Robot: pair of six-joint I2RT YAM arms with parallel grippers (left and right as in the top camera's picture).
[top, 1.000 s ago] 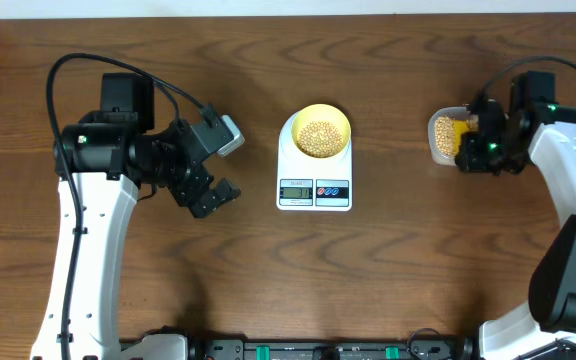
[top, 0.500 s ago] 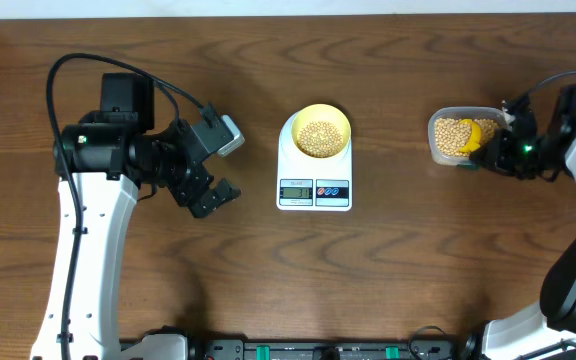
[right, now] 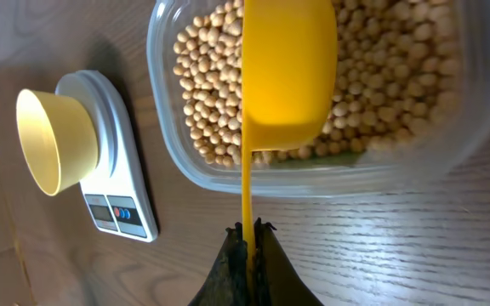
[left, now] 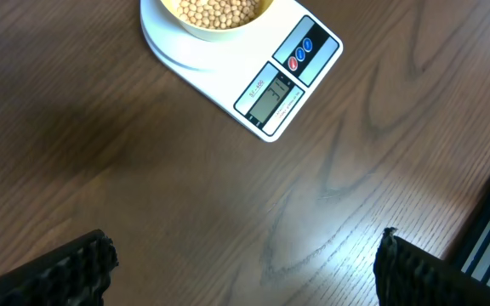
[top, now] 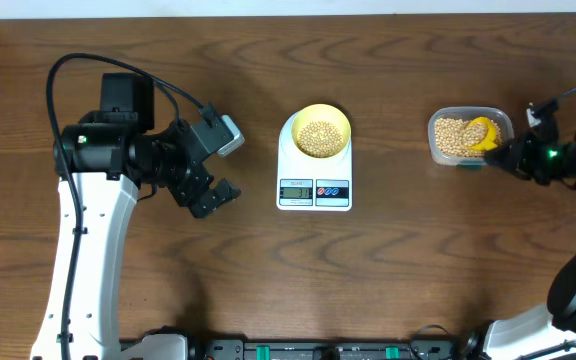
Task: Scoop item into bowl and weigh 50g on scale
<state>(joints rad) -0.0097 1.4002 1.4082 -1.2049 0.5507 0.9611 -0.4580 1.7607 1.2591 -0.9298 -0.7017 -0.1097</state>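
Right gripper [right: 247, 242]: pressed together on the scoop [right: 287, 68] handle; drawn back off the tub [right: 313, 180] since a second ago.
Scoop: head over the beans [right: 202, 110] inside the tub, just ahead of the gripper.
Bowl [top: 322, 135]: holds beans, on the scale [top: 314, 190], well beyond the tub; unchanged.
Left gripper [top: 213, 195]: spread, unmoved, scale just ahead of it.

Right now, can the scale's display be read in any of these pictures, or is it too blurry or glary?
Overhead: the display is in focus but too small to read. Left wrist: the display is larger and tilted, without glare, yet its pale digits are too faint to tell. Right wrist: the scale sits small at the left, display unreadable.
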